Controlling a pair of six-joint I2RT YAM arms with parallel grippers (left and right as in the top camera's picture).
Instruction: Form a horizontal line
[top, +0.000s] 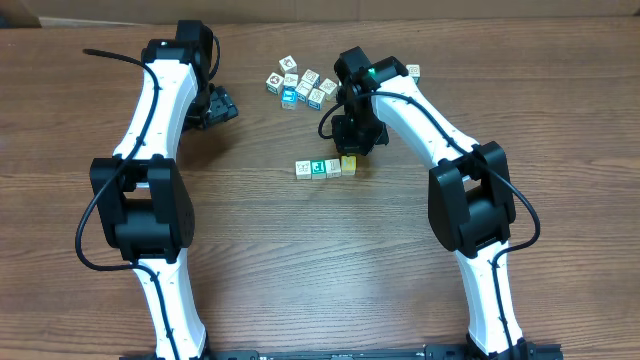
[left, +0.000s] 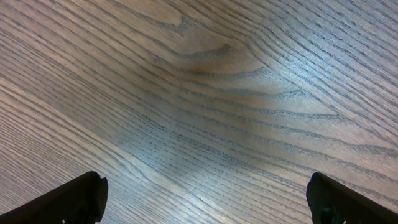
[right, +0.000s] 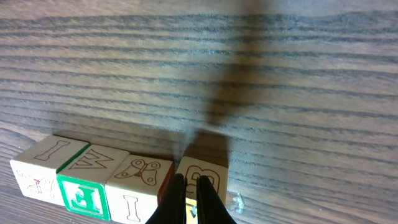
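Left arm (top: 160, 100) bent, left jaws spread wide, right jaws closed, pointing down

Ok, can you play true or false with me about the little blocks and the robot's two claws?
The row has four cubes. True.
The left gripper is shut. False: it is open, over bare table.
The right gripper is shut, at the row's yellow end cube. True.
The cluster touches the row. False: it lies apart from it.

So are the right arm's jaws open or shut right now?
Shut: right wrist view shows the fingers closed together at the yellow block.
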